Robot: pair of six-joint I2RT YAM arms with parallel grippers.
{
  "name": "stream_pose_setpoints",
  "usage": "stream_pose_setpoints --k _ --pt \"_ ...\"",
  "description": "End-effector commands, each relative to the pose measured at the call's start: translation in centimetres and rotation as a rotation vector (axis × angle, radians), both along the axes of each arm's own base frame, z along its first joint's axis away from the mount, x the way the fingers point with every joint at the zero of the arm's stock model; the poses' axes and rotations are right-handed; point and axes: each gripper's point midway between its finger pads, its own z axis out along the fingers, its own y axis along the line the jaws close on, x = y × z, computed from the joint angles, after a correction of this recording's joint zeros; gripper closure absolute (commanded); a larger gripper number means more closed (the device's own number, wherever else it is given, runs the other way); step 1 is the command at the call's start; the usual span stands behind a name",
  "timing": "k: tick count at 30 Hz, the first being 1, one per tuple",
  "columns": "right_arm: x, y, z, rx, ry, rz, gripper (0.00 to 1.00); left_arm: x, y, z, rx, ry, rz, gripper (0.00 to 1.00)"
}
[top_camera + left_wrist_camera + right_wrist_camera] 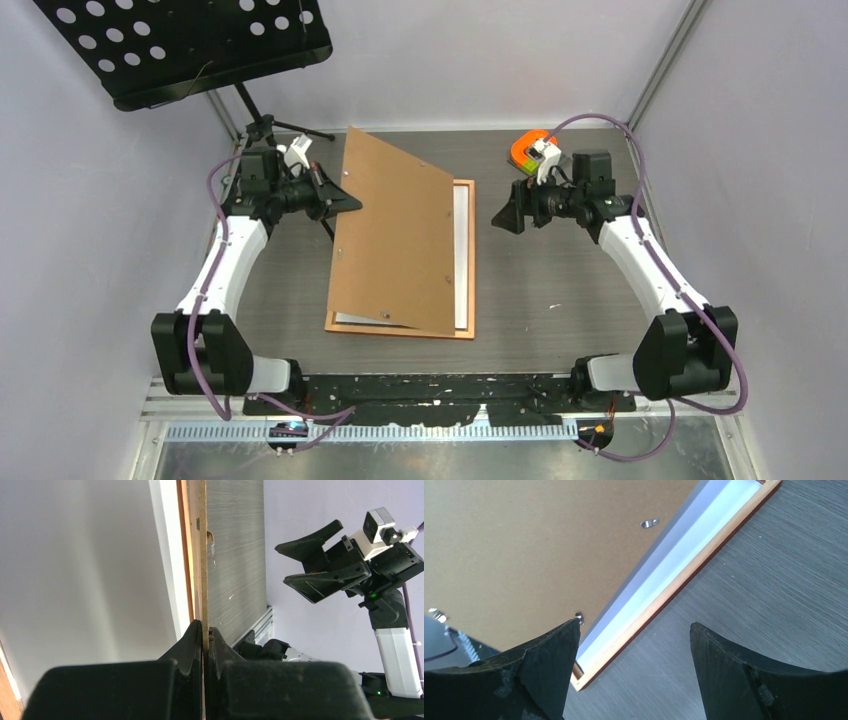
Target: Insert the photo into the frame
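My left gripper (205, 629) clamps the backing board (395, 230), tilted over the frame (472, 260) mid-table. My right gripper (507, 214) hangs released at its right. If that pinch slips, the board could drop skewed onto what looks like the photo (461, 250), white back up, inside.

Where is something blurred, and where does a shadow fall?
Top external view: evenly lit, sharp. Left wrist view: the left gripper, shut on the backing board, is dark and slightly blurred. Right wrist view: the board casts a grey shadow inside the frame; the open right gripper looks dark.
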Motion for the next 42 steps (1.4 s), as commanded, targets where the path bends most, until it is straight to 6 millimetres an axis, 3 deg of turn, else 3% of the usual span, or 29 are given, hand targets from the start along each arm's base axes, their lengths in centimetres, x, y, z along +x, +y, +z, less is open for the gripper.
stream_pose_setpoints --k 1,4,11,16,20,26,42 --pt "3.5 0.1 -1.0 -0.051 -0.058 -0.111 0.14 0.6 -0.6 2.6 -0.070 -0.078 -0.064 1.00" --pt "4.7 0.8 -2.3 -0.089 -0.050 -0.139 0.15 1.0 -0.5 2.4 -0.076 -0.070 -0.059 1.00" --pt "7.4 1.7 -7.9 -0.215 0.033 -0.203 0.19 0.8 -0.4 2.4 -0.077 -0.079 -0.056 1.00" --pt "7.7 3.3 -11.8 -0.232 0.135 -0.178 0.21 0.9 0.7 2.5 -0.076 -0.093 -0.021 1.00" --pt "7.4 3.9 -13.6 -0.240 0.185 -0.161 0.24 0.8 0.9 2.7 -0.075 -0.106 -0.014 1.00" --pt "6.8 4.6 -15.1 -0.234 0.235 -0.138 0.30 0.7 1.0 2.7 -0.077 -0.109 -0.012 1.00" --pt "5.8 6.2 -16.7 -0.250 0.269 -0.094 0.43 0.7 1.1 2.8 -0.070 -0.122 -0.004 1.00"
